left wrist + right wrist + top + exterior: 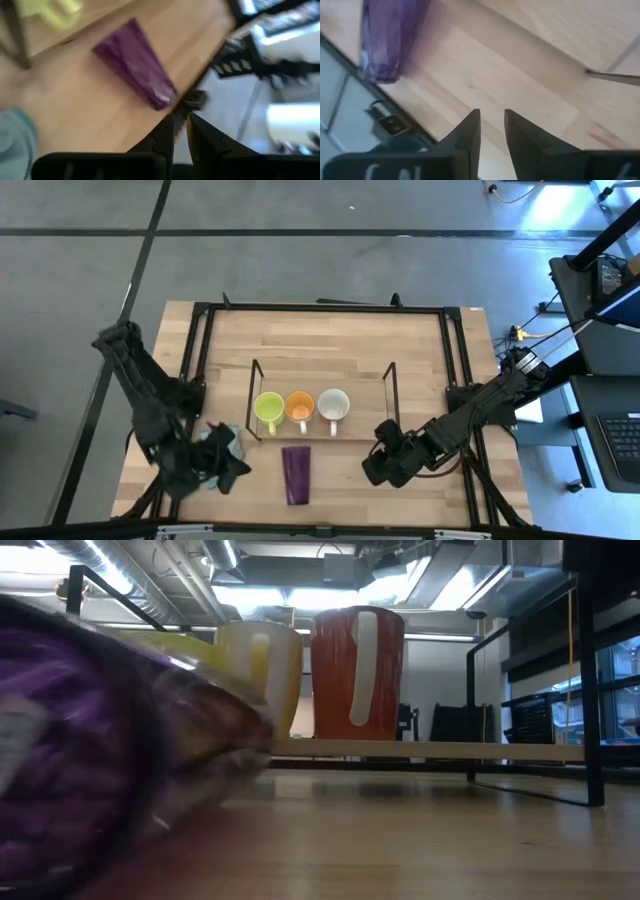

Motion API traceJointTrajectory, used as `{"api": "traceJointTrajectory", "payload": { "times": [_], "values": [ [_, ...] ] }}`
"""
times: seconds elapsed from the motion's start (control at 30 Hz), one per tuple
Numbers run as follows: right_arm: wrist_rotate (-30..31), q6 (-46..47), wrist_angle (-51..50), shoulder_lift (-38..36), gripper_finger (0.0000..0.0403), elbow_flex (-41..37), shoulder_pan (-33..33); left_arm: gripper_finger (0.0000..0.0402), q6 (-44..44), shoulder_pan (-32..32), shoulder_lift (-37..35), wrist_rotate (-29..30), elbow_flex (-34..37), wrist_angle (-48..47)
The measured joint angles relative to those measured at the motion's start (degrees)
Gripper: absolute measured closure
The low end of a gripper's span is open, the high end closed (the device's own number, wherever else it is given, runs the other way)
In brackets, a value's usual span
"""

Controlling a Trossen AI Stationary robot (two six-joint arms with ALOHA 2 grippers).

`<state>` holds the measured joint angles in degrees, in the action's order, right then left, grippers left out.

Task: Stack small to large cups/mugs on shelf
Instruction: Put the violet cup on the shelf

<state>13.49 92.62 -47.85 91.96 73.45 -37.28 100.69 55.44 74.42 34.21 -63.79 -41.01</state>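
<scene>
Cups: three mugs up on shelf (322,366) — yellow-green mug (268,409), orange mug (299,407), white mug (333,406). Dark purple cup (296,474) lying loose near front edge, unplaced. Left gripper (181,129) and right gripper (492,131) both slightly apart, gripping nothing.

three mugs (300,409), one purple cup (296,474), perhaps one cloth (216,444)

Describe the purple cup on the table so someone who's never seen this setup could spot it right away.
Start at the black wire shelf in the middle of the wooden table, where three mugs stand in a row. On the bare wood just in front of it, toward the table's near edge, is the purple cup. It alone lies on its side, off the shelf, dark purple.
</scene>
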Motion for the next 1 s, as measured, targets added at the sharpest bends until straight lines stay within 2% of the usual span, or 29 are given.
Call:
{"api": "traceJointTrajectory", "payload": {
  "times": [0.1, 0.17, 0.3, 0.4, 0.5, 0.7, 0.83, 1.0],
  "values": [
    [0.0, -0.1, 3.2, 0.0, 0.0314, 0.0, 0.0, 0.0357, 7.9, 1.2, 5.4, 0.6, 0.9, -1.4],
    [0.0, -0.1, 7.5, 0.0, 0.0314, 0.0, 0.0, 0.0357, 12.0, 1.4, 8.3, -0.2, 4.0, 2.4],
    [1.8, -0.1, 14.7, 0.0, 0.0314, 0.0, 0.0, 0.0357, 14.7, 1.1, 12.8, 0.4, 12.8, 21.7],
    [3.3, 0.5, 16.7, 0.0, 0.0314, 0.0, 0.0, 0.0357, 14.7, 0.5, 15.3, 2.1, 17.1, 31.2],
    [3.9, 1.4, 17.0, 0.0, 0.0314, 0.0, 0.0, 0.0357, 14.0, -0.4, 16.6, 1.6, 18.3, 32.1],
    [3.9, 1.6, 16.8, 0.0, 0.0314, 0.0, 0.0, 0.0357, 12.4, -1.3, 19.3, -3.8, 19.4, 32.0],
    [3.9, 1.7, 16.8, 0.0, 0.0314, 0.0, 0.0, 0.0357, 13.4, -0.6, 19.5, -1.5, 19.3, 31.6],
    [3.9, 1.8, 16.7, 0.0, 0.0314, 0.0, 0.0, 0.0357, 17.6, -2.3, 19.5, 3.9, 19.0, 26.3]
  ]
}}
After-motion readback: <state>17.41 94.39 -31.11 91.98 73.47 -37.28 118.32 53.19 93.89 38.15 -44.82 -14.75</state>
